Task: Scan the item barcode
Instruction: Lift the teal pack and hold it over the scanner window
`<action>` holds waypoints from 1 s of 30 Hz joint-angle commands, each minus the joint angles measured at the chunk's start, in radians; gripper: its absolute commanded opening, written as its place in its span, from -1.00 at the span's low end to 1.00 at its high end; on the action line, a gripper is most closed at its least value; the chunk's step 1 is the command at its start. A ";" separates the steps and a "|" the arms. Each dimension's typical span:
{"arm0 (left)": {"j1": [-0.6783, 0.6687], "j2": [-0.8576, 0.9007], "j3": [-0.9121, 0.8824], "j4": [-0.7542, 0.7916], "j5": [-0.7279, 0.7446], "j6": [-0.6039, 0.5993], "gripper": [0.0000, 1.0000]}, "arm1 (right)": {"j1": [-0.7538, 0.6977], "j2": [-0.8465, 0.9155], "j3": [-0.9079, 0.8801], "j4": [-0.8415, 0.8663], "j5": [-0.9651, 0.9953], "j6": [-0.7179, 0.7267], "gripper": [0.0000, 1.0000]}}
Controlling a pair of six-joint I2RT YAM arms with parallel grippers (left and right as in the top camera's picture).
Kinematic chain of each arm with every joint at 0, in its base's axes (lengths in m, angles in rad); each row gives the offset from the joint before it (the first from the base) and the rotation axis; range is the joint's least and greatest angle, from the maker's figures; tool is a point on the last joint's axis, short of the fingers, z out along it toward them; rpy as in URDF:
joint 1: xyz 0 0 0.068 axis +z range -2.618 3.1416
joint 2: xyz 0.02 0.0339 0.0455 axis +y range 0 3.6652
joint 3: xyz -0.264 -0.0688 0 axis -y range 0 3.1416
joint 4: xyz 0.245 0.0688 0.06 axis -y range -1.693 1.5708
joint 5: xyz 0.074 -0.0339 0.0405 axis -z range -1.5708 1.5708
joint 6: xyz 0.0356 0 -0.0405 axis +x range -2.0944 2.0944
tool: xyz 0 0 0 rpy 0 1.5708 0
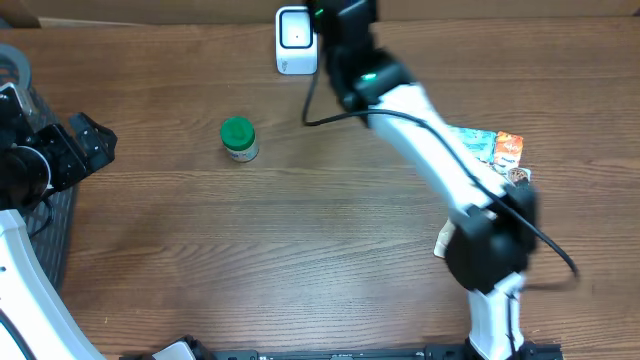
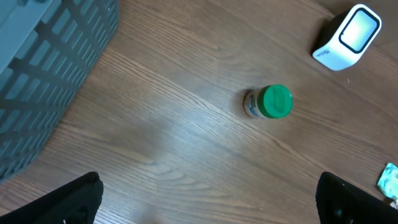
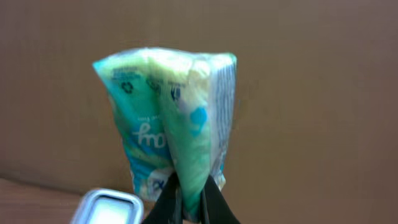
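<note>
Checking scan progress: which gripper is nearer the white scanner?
Right. The right gripper, shut on a green packet, hovers beside the scanner; the left gripper sits far left, open.

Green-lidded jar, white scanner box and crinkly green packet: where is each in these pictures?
Small green-lidded jar (image 1: 238,133): overhead view, on its round lid.
White box-shaped scanner (image 1: 294,32): overhead view, on its glass window.
Crinkly green plastic packet (image 3: 171,118): right wrist view, on its printed middle.

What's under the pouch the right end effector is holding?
Right wrist view: the scanner shows lower-left of the pouch, only its top in frame. Directly beneath, the end effector covers the view.
</note>
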State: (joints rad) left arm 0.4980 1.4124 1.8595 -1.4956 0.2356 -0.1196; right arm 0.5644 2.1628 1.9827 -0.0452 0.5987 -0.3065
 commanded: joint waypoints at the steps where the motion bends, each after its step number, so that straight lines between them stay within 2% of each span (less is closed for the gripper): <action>1: 0.003 0.002 0.012 0.001 0.009 0.019 0.99 | 0.010 0.132 0.002 0.131 0.080 -0.450 -0.92; 4: 0.003 0.002 0.012 0.001 0.009 0.019 0.99 | 0.011 0.240 0.002 0.269 0.075 -0.652 -0.92; 9: 0.003 0.002 0.012 0.001 0.009 0.019 0.99 | 0.011 0.370 0.002 0.420 0.019 -0.831 -0.92; 16: 0.003 0.002 0.012 0.001 0.009 0.019 1.00 | 0.013 0.430 0.002 0.485 -0.030 -0.840 -0.92; 30: 0.003 0.002 0.012 0.001 0.009 0.019 0.99 | 0.025 0.430 0.002 0.487 -0.053 -0.839 -0.92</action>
State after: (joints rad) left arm 0.4980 1.4124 1.8595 -1.4960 0.2359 -0.1196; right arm 0.5789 2.5950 1.9800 0.4328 0.5568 -1.1465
